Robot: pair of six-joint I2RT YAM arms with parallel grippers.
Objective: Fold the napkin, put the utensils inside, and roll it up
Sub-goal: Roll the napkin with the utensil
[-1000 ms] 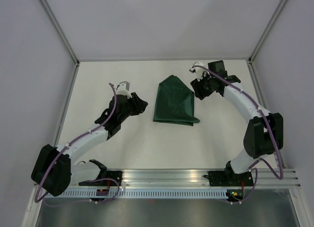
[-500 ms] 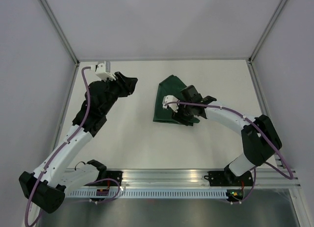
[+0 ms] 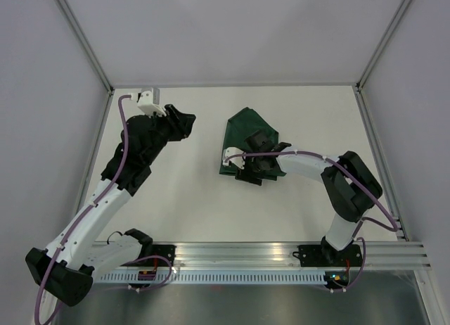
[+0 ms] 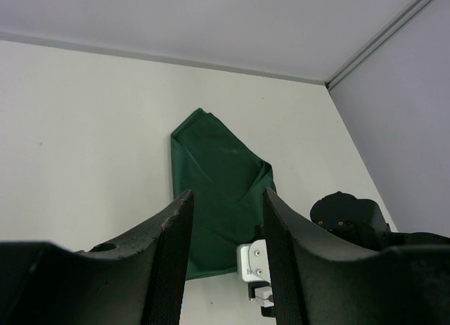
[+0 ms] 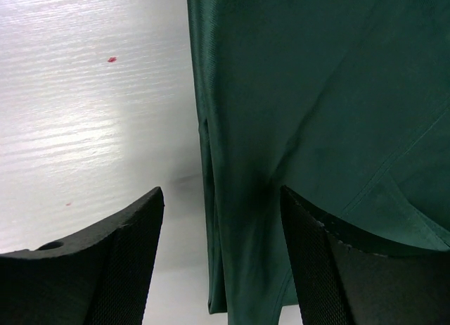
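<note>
The dark green napkin (image 3: 246, 131) lies folded in an uneven wedge on the table's middle back. It also shows in the left wrist view (image 4: 214, 177) and the right wrist view (image 5: 316, 93). My right gripper (image 3: 261, 155) is open and low over the napkin's near part. Its jaws straddle the napkin's folded near edge. My left gripper (image 3: 187, 120) is open and empty, held above the table left of the napkin and pointing at it (image 4: 225, 255). The orange-red utensil is not in view.
The white table (image 3: 176, 191) is walled by grey panels on the left, back and right. Two tiny red specks (image 5: 112, 59) lie on the table in front of the napkin. The right arm's white camera mount (image 4: 252, 263) shows at the napkin's near edge.
My right arm swung from the back right down onto the napkin's near part. My left arm rose and moved back and left, then held still.
</note>
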